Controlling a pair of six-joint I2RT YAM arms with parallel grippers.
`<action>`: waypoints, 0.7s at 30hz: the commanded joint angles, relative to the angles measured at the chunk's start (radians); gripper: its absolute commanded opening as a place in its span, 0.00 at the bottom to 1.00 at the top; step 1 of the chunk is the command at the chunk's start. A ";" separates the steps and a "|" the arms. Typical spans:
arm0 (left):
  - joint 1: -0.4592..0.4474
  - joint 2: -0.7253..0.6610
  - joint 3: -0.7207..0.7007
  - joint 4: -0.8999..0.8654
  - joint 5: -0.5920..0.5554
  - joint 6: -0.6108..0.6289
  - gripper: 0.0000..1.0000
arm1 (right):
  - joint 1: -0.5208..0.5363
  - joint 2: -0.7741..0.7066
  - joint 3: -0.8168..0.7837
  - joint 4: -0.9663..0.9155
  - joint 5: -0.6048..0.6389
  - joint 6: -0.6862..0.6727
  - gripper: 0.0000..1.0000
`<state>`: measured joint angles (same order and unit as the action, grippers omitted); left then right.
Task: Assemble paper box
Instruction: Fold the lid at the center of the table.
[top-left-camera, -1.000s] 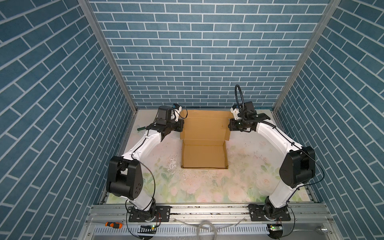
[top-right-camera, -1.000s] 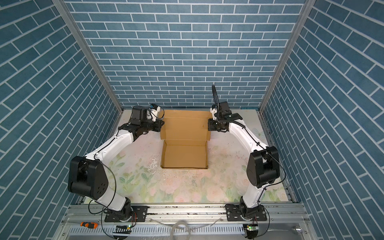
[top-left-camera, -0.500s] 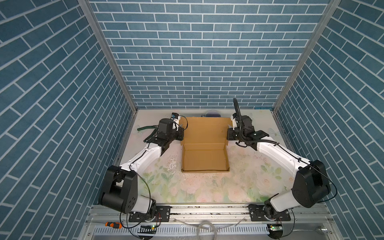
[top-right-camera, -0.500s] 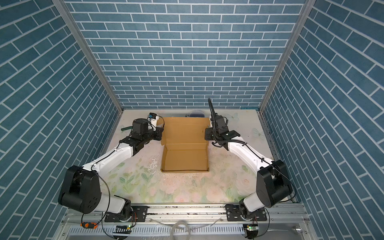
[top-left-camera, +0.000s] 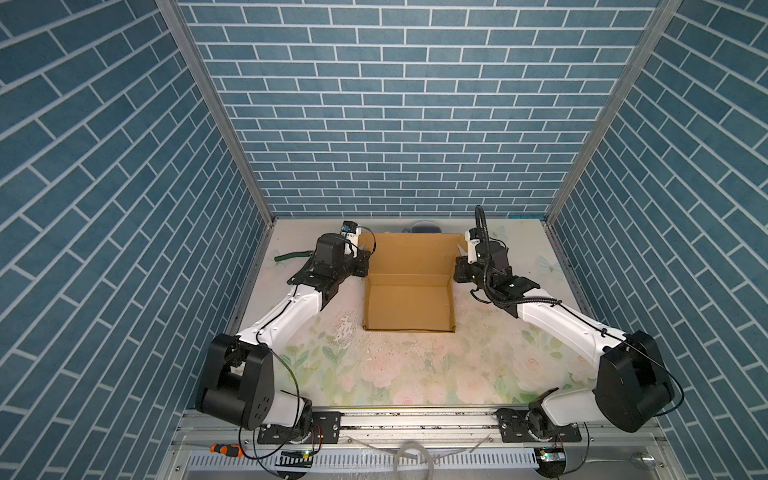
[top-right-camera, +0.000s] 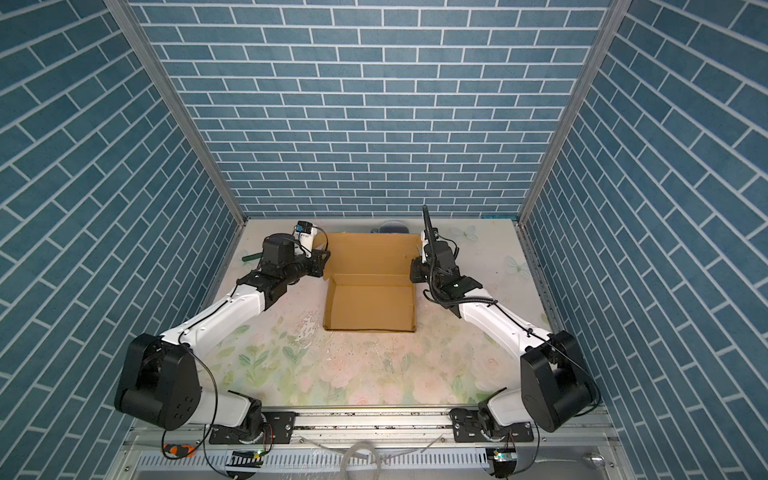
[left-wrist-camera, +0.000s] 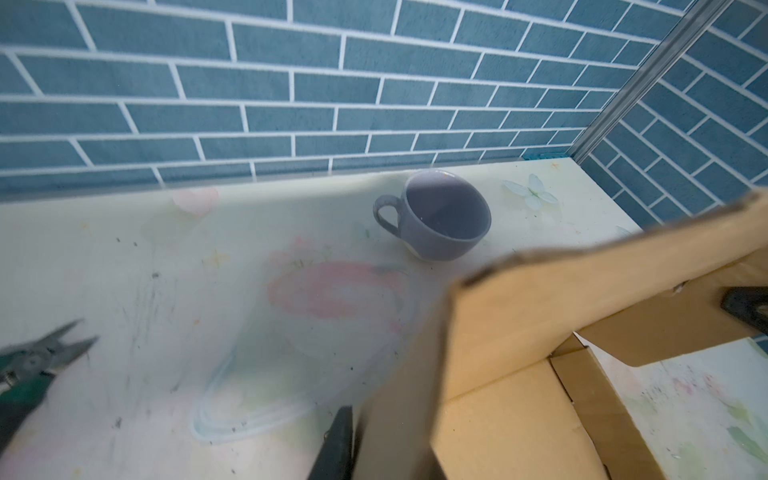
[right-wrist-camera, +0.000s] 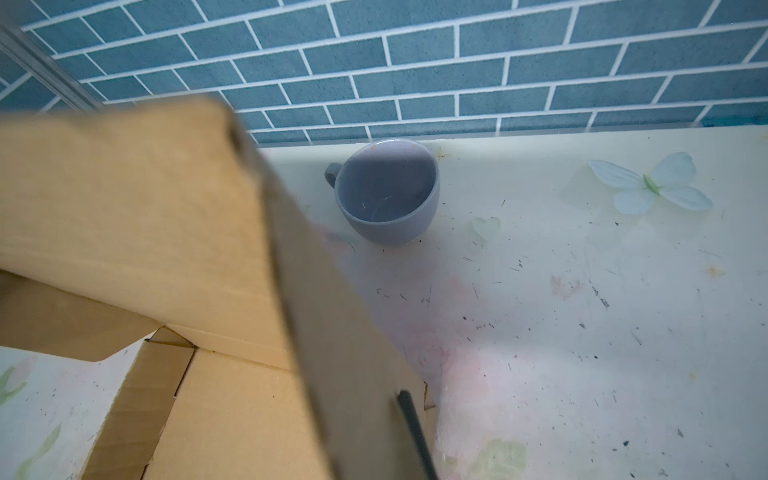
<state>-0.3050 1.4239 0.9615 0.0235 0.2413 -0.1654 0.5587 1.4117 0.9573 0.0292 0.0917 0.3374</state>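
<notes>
No legible markings found.
In both top views, dark marks on the white housing (top-left-camera: 349, 237) (top-right-camera: 306, 240) at the left wrist are too small to read; nothing else shows text, a number, a brand or a sign that can be made out.
</notes>
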 joint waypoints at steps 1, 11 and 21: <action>0.020 -0.014 -0.010 -0.101 0.040 0.019 0.26 | 0.005 -0.014 -0.014 0.107 -0.005 -0.084 0.00; 0.067 0.020 0.047 -0.222 0.135 0.001 0.26 | 0.015 -0.029 -0.023 0.112 0.014 -0.046 0.00; 0.066 0.029 0.092 -0.268 0.155 -0.005 0.09 | 0.023 -0.020 -0.013 0.111 0.012 -0.043 0.00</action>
<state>-0.2379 1.4376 1.0317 -0.2352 0.3538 -0.1390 0.5716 1.4094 0.9501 0.1028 0.0906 0.2874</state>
